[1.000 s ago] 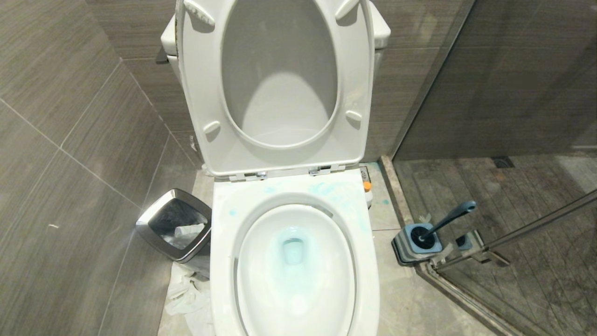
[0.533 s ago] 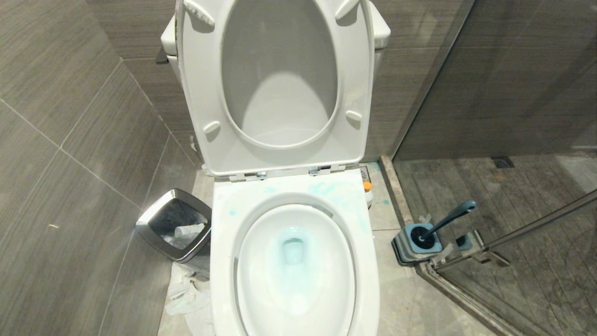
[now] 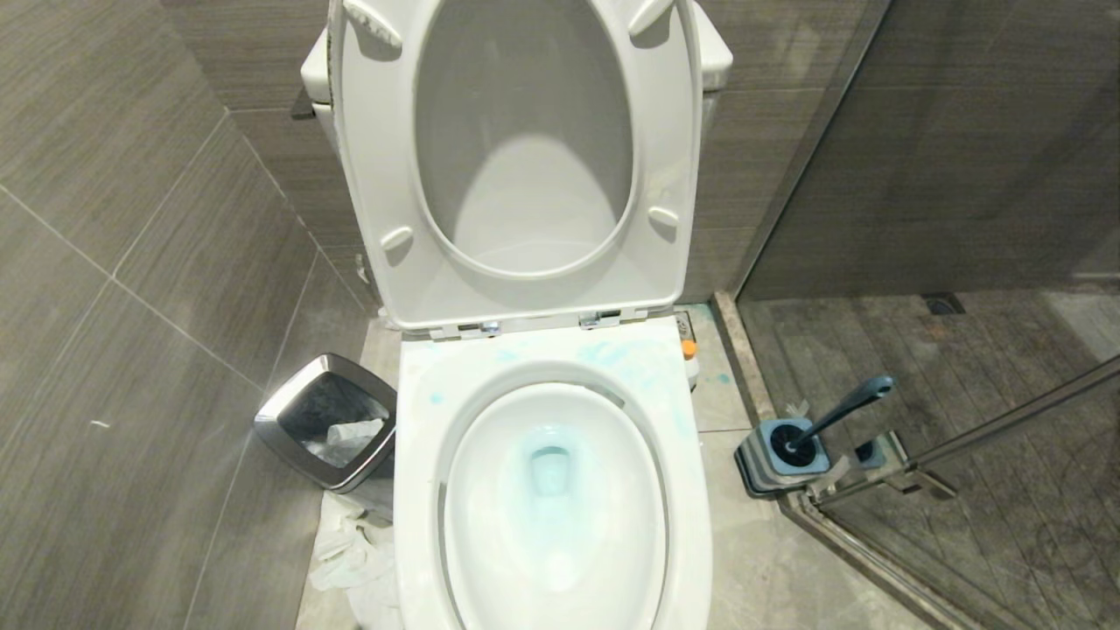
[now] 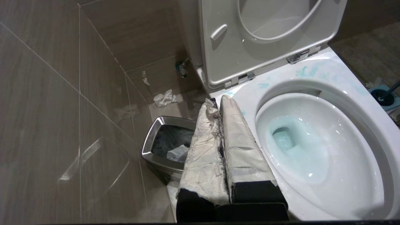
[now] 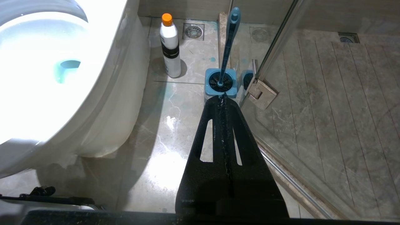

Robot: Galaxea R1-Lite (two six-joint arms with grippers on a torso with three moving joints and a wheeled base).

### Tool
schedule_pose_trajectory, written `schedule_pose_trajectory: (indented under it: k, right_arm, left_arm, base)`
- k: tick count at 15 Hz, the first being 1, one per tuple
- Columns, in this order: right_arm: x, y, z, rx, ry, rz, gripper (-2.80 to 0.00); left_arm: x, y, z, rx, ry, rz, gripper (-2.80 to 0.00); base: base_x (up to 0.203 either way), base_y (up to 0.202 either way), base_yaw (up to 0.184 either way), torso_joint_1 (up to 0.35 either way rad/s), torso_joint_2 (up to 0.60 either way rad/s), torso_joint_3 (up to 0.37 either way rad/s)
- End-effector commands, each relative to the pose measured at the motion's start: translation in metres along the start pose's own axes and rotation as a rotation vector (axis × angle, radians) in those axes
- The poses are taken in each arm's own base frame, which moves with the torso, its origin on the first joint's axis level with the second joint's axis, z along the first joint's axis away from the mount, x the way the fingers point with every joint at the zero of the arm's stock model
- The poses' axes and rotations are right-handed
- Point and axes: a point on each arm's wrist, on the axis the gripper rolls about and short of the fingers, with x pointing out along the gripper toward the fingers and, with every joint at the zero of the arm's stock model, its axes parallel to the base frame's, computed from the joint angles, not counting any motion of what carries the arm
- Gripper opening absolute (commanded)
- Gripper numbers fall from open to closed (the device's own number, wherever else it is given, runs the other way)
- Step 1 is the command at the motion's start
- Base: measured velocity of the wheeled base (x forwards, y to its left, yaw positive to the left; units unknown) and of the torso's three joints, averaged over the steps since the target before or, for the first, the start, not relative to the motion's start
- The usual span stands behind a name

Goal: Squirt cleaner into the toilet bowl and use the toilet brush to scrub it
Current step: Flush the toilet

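Blue cleaner (image 3: 549, 472) tints the toilet bowl (image 3: 420, 490). Both claws are pressed shut, empty: left gripper (image 4: 218, 103) well back from its rim, right gripper (image 5: 222, 97) well back from the toilet brush (image 5: 228, 43) in its holder (image 5: 220, 82). Next probably: spread the right jaws, clasp the handle.

left gripper (image 4: 218, 101): jaws pressed together, wrapped in pale cloth, empty | right gripper (image 5: 222, 97): jaws together, empty, angled floorward

A bathroom: a toilet bowl (image 3: 551, 490) with raised seat stands against grey tiled walls (image 3: 131, 219), a steel bin (image 3: 325, 420) on its left, a glass shower screen (image 3: 962, 262) on its right.
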Motion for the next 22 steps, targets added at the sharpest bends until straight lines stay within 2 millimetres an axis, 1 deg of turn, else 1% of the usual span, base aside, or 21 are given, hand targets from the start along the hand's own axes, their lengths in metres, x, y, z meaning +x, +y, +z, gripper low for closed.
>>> schedule_pose_trajectory:
  k: [1,5,7,10,13,16,17,19,20,22]
  right_arm:
    - [0.0,0.0,0.0,0.0,0.001,0.0,-2.8]
    - [0.0,0.0,0.0,0.0,0.001,0.0,-2.8]
    - [0.0,0.0,0.0,0.0,0.001,0.0,-2.8]
    - [0.0,0.0,0.0,0.0,0.001,0.0,-2.8]
    - [0.0,0.0,0.0,0.0,0.001,0.0,-2.8]
    - [0.0,0.0,0.0,0.0,0.001,0.0,-2.8]
    - [0.0,0.0,0.0,0.0,0.0,0.0,-2.8]
    - [0.0,0.0,0.0,0.0,0.001,0.0,-2.8]
    - [0.0,0.0,0.0,0.0,0.001,0.0,-2.8]
    - [0.0,0.0,0.0,0.0,0.001,0.0,-2.8]
  left_arm:
    - [0.004,0.002,0.009,0.005,-0.014,0.0,-2.8]
    - [0.017,0.006,0.023,0.037,-0.02,-0.049,-2.8]
    - [0.032,0.009,0.031,0.044,0.003,-0.041,-2.8]
    - [0.069,0.017,0.048,0.028,0.04,-0.045,-2.8]
    - [0.112,0.025,0.068,-0.027,0.095,-0.057,-2.8]
    - [0.146,0.028,0.077,-0.147,0.189,-0.064,-2.8]
    - [0.157,0.029,0.08,-0.168,0.204,-0.025,-2.8]
    - [0.176,0.032,0.091,-0.183,0.194,0.085,-2.8]
    - [0.188,0.032,0.098,-0.204,0.18,0.11,-2.8]
    - [0.219,0.032,0.109,-0.249,0.136,0.164,-2.8]
  base:
    - [0.0,0.0,0.0,0.0,0.0,0.0]
    - [0.0,0.0,0.0,0.0,0.0,0.0]
    - [0.0,0.0,0.0,0.0,0.0,0.0]
    - [0.0,0.0,0.0,0.0,0.0,0.0]
    - [0.0,0.0,0.0,0.0,0.0,0.0]
    - [0.0,0.0,0.0,0.0,0.0,0.0]
    - [0.0,0.0,0.0,0.0,0.0,0.0]
    - [0.0,0.0,0.0,0.0,0.0,0.0]
    - [0.0,0.0,0.0,0.0,0.0,0.0]
    - [0.0,0.0,0.0,0.0,0.0,0.0]
